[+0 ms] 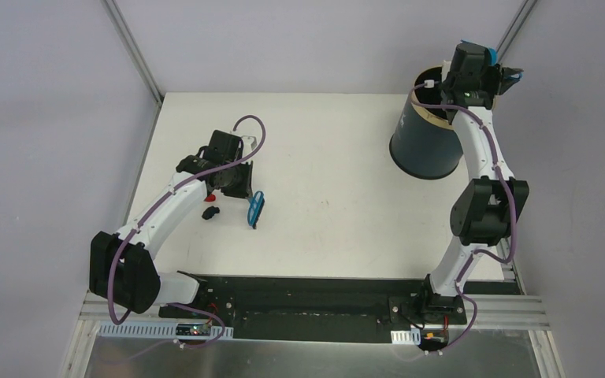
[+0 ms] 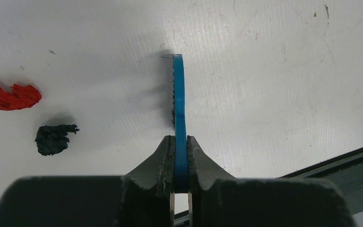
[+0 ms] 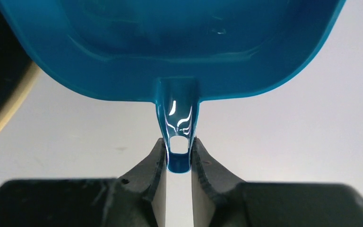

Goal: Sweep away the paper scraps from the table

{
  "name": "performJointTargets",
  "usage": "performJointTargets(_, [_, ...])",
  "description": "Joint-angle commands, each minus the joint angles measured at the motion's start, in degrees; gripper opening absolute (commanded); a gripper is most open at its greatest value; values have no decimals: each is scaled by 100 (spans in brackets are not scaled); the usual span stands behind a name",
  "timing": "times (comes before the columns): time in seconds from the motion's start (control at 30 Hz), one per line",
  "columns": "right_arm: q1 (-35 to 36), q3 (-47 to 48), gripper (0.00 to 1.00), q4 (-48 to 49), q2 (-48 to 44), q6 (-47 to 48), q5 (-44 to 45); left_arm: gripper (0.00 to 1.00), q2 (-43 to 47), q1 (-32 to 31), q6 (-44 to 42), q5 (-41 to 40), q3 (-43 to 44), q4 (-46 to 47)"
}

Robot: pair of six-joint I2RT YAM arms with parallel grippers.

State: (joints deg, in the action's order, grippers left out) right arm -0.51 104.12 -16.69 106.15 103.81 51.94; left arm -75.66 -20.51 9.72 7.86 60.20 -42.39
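Observation:
A red paper scrap (image 1: 209,199) and a dark blue paper scrap (image 1: 211,213) lie on the white table (image 1: 323,236), just left of my left gripper (image 1: 243,187). The left wrist view shows the red scrap (image 2: 12,97) and the dark blue scrap (image 2: 53,138) too. There my left gripper (image 2: 180,139) is shut on the blue hand brush (image 2: 178,101), held edge-on with its bristles by the tabletop, apart from the scraps. My right gripper (image 3: 179,142) is shut on the handle of the blue dustpan (image 3: 170,42). It holds the dustpan (image 1: 512,75) high at the back right, by the bin.
A dark round bin (image 1: 425,134) stands at the table's back right; its rim (image 3: 2,113) shows at the left of the right wrist view. A black strip (image 1: 323,287) runs along the table's front edge. Grey walls surround the table.

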Motion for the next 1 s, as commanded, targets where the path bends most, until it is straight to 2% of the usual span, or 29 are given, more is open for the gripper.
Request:
performJointTargets(0.0, [-14,59,0,810,-534,413,266,0,235,20,-93,102,-11,36])
performJointTargets(0.2, [-22,-7,0,524,-635,121,295,0,227,21,-91,122,-18,32])
performJointTargets(0.4, [34,114,0,-302,-889,-553,213,0,270,20,-89,93,-27,31])
performJointTargets(0.47, [126,328,0,-950,-1015,-611,190,0,259,20,-88,75,-19,30])
performJointTargets(0.57, [301,518,0,-1794,-1197,-1874,-324,0,204,21,-69,128,-1,33])
performJointTargets(0.7, [605,388,0,-2120,-1477,-2512,-544,0,237,19,-53,139,9,37])
performJointTargets(0.83, [1265,387,0,-2635,-1604,-3294,-861,0,263,19,-114,-25,24,60])
performJointTargets(0.97, [2119,322,0,-3763,-1593,-4438,-1458,0,286,21,-216,-275,33,67])
